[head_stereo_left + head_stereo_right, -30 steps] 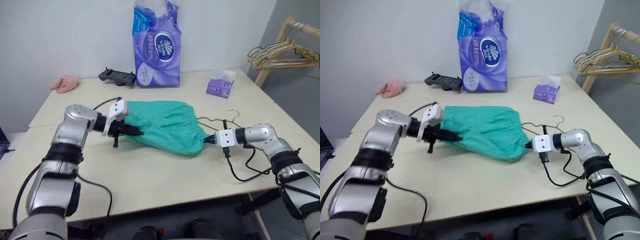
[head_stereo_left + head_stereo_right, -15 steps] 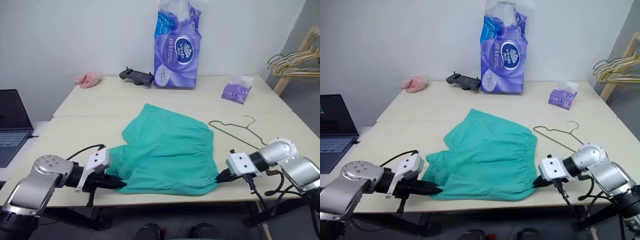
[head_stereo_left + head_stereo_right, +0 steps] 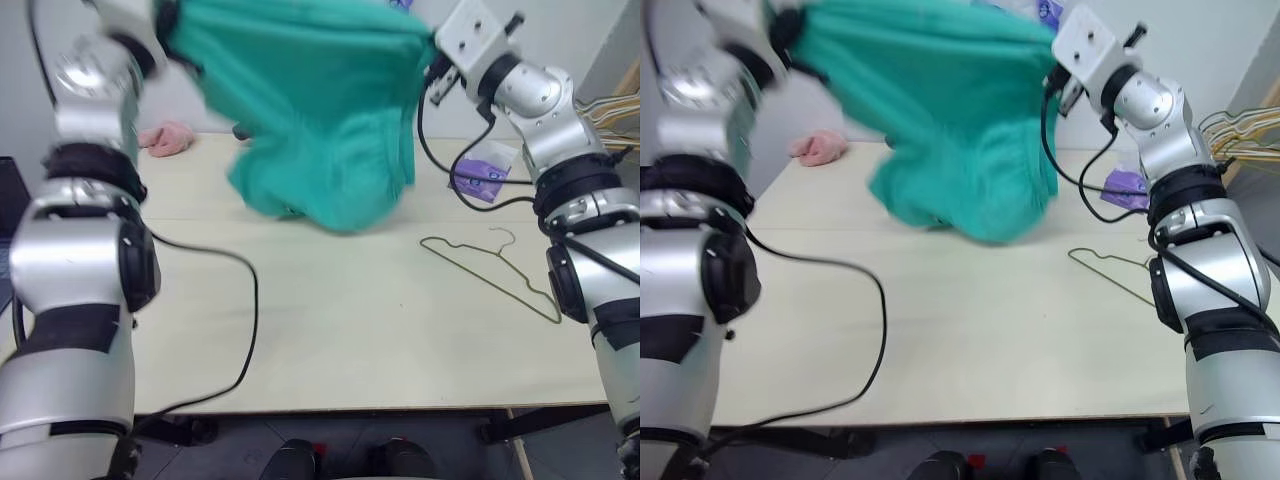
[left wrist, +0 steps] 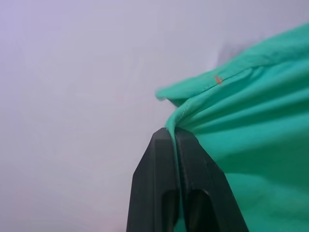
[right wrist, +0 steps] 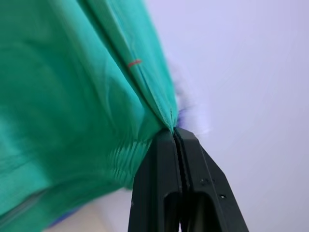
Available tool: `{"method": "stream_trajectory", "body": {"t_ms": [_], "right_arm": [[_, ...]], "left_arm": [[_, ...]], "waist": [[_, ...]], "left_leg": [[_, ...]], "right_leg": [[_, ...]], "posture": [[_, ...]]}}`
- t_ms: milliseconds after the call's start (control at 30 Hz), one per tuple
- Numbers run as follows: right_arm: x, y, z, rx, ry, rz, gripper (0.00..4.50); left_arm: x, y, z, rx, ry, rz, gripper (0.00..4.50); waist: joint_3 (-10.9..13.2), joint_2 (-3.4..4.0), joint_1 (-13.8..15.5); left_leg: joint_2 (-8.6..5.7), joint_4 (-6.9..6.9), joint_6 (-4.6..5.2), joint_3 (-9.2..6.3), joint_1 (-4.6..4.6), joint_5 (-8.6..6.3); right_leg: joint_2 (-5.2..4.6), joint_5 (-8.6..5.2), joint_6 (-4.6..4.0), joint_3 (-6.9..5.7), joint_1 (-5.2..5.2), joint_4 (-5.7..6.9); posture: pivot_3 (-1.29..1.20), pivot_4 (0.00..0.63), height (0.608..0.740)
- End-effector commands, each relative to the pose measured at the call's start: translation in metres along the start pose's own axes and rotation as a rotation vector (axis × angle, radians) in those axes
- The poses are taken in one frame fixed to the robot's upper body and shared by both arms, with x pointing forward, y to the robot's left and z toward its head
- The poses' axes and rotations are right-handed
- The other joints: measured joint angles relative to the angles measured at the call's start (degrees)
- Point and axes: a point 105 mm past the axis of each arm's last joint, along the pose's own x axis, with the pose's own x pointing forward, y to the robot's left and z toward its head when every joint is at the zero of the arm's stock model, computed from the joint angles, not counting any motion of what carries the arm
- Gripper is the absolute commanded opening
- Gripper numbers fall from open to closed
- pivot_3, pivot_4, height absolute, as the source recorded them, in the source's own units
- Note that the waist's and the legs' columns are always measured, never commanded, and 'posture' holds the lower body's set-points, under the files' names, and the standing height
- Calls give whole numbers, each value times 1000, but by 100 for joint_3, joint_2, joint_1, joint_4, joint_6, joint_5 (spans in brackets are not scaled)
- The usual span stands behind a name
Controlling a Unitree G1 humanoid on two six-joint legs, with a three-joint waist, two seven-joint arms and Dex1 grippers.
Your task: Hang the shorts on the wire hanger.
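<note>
The teal-green shorts hang in the air above the far part of the table, stretched between my two raised arms. In the left wrist view my left gripper is shut on one corner of the fabric's hem. My right gripper is shut on the opposite corner at the gathered waistband and shows at the upper right of the head view. The thin wire hanger lies flat on the table to the right, below my right arm, apart from the shorts.
A pink cloth lump lies at the table's back left. A purple tissue box sits at the back right. A cluster of hangers hangs on a wooden rack past the right edge. A black cable loops over the table's left.
Both arms have swung up from the table's front edge, lifting the shorts off the tabletop into the air. The camera view has shifted too.
</note>
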Motion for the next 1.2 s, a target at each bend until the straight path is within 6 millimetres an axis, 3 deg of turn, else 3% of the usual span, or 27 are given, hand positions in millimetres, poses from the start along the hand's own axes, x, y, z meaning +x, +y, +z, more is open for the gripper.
{"method": "stream_trajectory", "body": {"t_ms": [33, 100, 233, 400, 467, 567, 667, 733, 867, 967, 1067, 1100, 1200], "right_arm": [[-18, 32, -29, 71, 8, 113, 33], [-24, 53, -29, 116, -31, 198, 33], [-43, 102, -31, 200, -82, 412, 33], [-79, 156, -36, 311, -82, 635, 33], [-97, 177, -34, 342, -80, 726, 33], [-144, 217, -24, 410, -64, 939, 33], [-219, 256, -18, 439, 5, 1224, 33], [-246, 264, -16, 447, 44, 1304, 33], [-261, 270, -21, 451, 127, 1284, 33], [-259, 269, -26, 442, 167, 1234, 33], [-255, 267, -27, 437, 182, 1203, 33], [-255, 266, -27, 436, 182, 1201, 8], [-257, 264, -22, 445, 177, 1223, 578]], "left_arm": [[-31, -18, -67, 3, 205, -280, 0], [-59, -37, -104, 36, 324, -496, 0], [-140, -50, -166, -41, 564, -814, 0], [-229, -57, -180, -109, 780, -1117, 0], [-251, -61, -177, -124, 835, -1168, 0], [-274, -66, -175, -117, 898, -1218, 0], [-299, -79, -175, -122, 948, -1295, 0], [-310, -86, -174, -124, 958, -1330, 0], [-321, -106, -173, -136, 948, -1372, 0], [-331, -116, -172, -152, 951, -1409, 0], [-340, -123, -169, -176, 964, -1450, 0], [-344, -124, -168, -190, 973, -1471, 203], [-354, -125, -165, -215, 1002, -1529, 837]], "waist": [[-11, 22, -158], [-7, 30, -284], [33, 42, -481], [43, 44, -575], [47, 57, -532], [79, 96, -320], [88, 106, -93], [98, 122, 26], [102, 111, 44], [108, 114, 35], [109, 112, 18], [109, 112, 13], [110, 111, 10]], "left_leg": [[-16, -2, 32, 2, 4, -18], [-23, 2, 54, 11, 11, -30], [-10, 32, 95, 12, 19, -20], [53, 53, 84, 21, 36, -15], [73, 43, 91, 25, 86, -20], [73, 25, 91, 22, 204, -26], [80, 28, 91, 1, 225, -27], [79, 31, 91, -1, 230, -27], [82, 46, 90, 7, 234, -27], [93, 14, 87, 8, 298, -29], [104, 8, 79, 9, 305, -35], [104, 9, 78, 10, 305, -36], [104, 10, 78, 14, 304, -37]], "right_leg": [[-5, -7, 12, 8, 8, -11], [-5, -34, 86, 16, 65, -83], [17, -25, 108, 27, 61, -58], [53, -34, 63, 23, 30, 59], [71, -35, 43, 28, 63, 81], [77, -70, 18, 24, 165, 87], [89, -102, 41, 8, 194, 87], [89, -105, 41, 4, 204, 83], [92, -103, 43, 8, 213, 85], [101, -106, 40, 6, 276, 50], [110, -106, 40, 5, 288, 29], [111, -105, 41, 7, 288, 27], [111, -105, 42, 10, 289, 24]], "posture": [[116, 15, 740], [116, 16, 740], [116, 34, 740], [127, 41, 740], [131, 39, 740], [133, 38, 740], [131, 37, 740], [123, 36, 740], [107, 33, 740], [96, 31, 740], [84, 27, 740], [78, 25, 740], [70, 23, 740]]}}
